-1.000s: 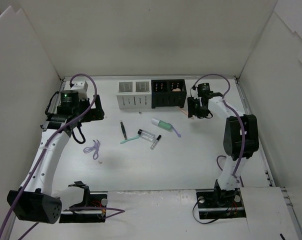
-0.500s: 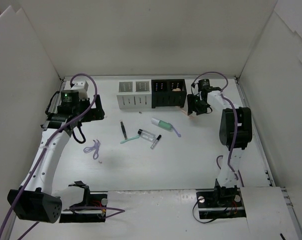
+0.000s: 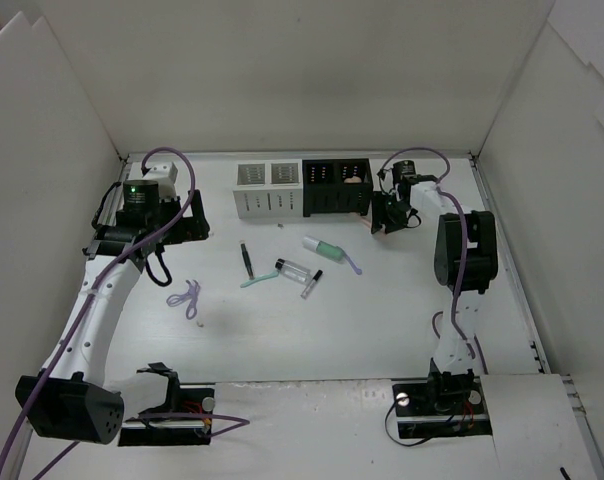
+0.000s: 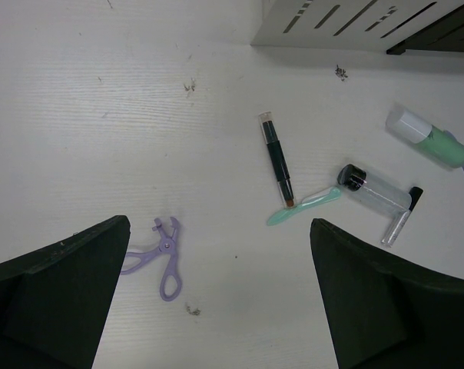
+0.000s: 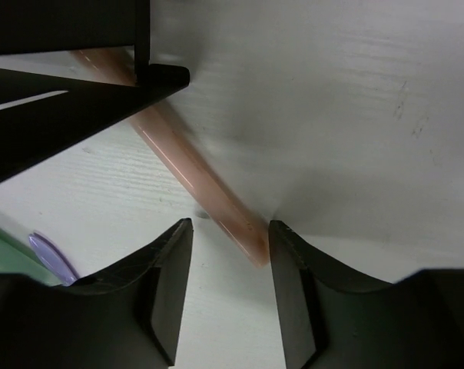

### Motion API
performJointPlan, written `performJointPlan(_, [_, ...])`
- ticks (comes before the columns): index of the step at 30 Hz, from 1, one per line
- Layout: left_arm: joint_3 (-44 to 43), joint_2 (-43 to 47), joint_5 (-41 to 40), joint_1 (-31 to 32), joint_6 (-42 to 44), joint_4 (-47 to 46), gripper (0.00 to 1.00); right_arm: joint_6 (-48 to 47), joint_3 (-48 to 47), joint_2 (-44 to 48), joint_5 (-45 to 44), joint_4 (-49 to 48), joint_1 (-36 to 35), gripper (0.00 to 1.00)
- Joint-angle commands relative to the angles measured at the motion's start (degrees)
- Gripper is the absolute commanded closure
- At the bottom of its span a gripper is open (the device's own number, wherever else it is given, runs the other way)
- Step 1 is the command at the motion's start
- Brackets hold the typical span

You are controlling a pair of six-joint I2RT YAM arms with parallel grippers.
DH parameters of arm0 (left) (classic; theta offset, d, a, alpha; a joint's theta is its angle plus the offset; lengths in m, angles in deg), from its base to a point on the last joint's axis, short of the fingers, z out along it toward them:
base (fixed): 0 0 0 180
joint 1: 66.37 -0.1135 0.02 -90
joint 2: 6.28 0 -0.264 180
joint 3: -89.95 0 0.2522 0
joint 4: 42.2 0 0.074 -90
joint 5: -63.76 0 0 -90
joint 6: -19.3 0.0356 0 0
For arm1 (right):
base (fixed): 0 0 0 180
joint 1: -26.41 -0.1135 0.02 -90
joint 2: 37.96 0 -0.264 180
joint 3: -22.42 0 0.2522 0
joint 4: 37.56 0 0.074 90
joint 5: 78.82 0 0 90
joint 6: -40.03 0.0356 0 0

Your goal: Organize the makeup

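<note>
My right gripper (image 3: 383, 221) is at the right end of the black slotted box (image 3: 336, 187). In the right wrist view its open jaws (image 5: 230, 261) straddle the low end of a pink stick (image 5: 193, 181) that slants down from the box's corner (image 5: 63, 100) to the table. The stick lies nearer the right finger, with a gap on the left. My left gripper (image 3: 187, 222) is open and empty (image 4: 217, 307) above the table. A black stick (image 4: 276, 159), mint stick (image 4: 303, 207), clear vial (image 4: 374, 191) and mint-green tube (image 4: 432, 141) lie mid-table. A peach sponge (image 3: 354, 181) sits in the black box.
A white slotted box (image 3: 267, 188) stands left of the black one. A purple scissor-like tool (image 4: 157, 254) lies at left, a thin black-capped stick (image 4: 401, 219) by the vial and a purple stick (image 3: 353, 265) by the tube. White walls enclose the table.
My right gripper has moved back and left, closer to the black box's end and around the pink stick. The left arm and the loose items have not moved.
</note>
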Motion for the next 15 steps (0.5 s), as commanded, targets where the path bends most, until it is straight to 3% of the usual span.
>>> performJointPlan(1, [-0.7,0.2,0.6,-0.4,0.6,-2.8,0.01,-0.6,-1.5,0.5,1.9,1.4,0.3,0.60])
performJointPlan(5, [-0.8,-0.1,0.6,-0.4,0.6,-2.7,0.01,-0.6,0.1,1.8,2.2,1.3,0.3,0.74])
performJointPlan(15, [-0.8,-0.2,0.9,-0.4,0.5,-2.7,0.00,0.1,7.4,7.0,3.6,1.2,0.1,0.87])
